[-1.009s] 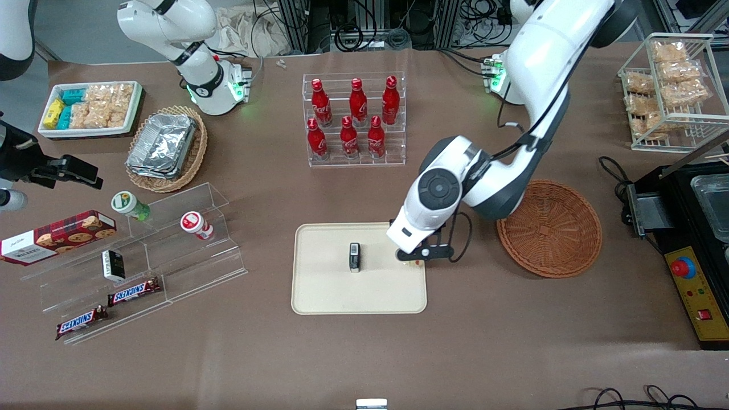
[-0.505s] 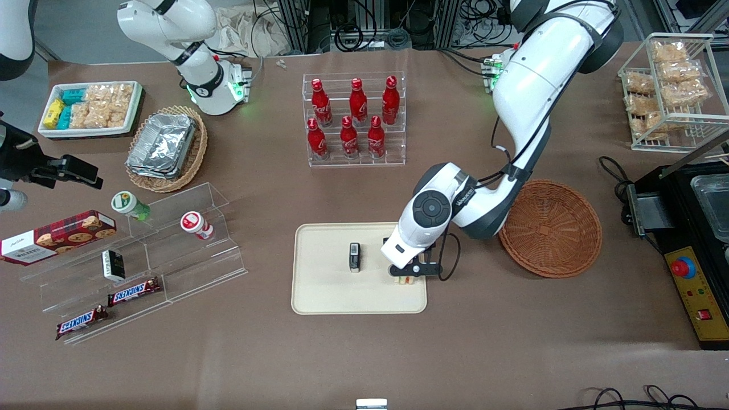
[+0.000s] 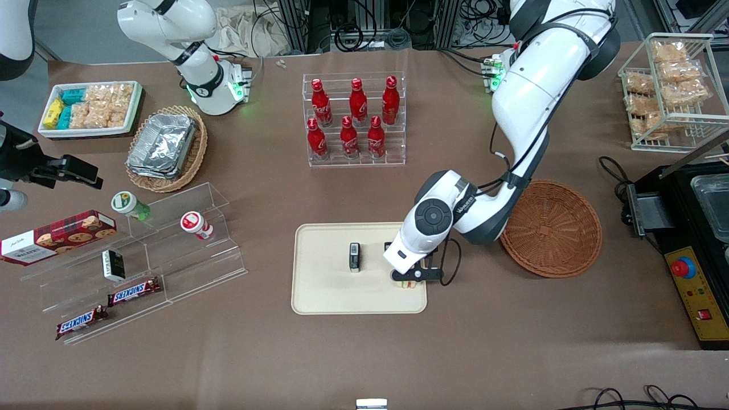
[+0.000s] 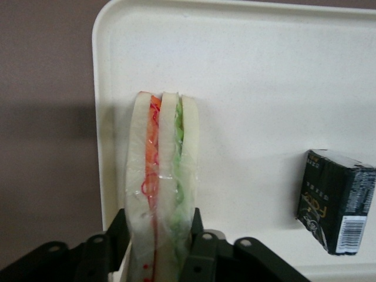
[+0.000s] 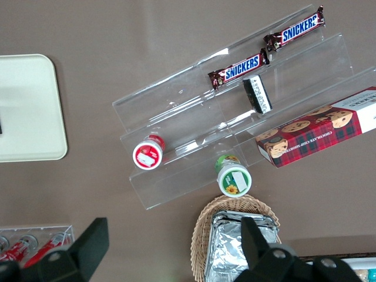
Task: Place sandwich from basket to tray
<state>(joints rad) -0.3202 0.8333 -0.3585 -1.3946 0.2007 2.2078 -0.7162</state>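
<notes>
The sandwich [image 4: 163, 176], a pale bread wedge with orange-red and green filling, is between the black fingers [image 4: 201, 252] of my gripper [image 4: 160, 247]. It stands on edge over the cream-beige tray [image 4: 252, 76], close to the tray's rim on the basket side. In the front view my gripper [image 3: 408, 277] hangs low over the tray [image 3: 324, 285], and only a sliver of the sandwich [image 3: 406, 283] shows under it. The reddish-brown wicker basket [image 3: 551, 228] sits beside the tray toward the working arm's end and holds nothing.
A small black box [image 3: 355, 257] stands on the tray near its middle. A clear rack of red bottles [image 3: 354, 119] stands farther from the front camera than the tray. A clear stepped shelf with snacks [image 3: 142, 256] lies toward the parked arm's end.
My gripper with the sandwich moved down over the tray's basket-side edge and a little nearer the front camera, then began to open.
</notes>
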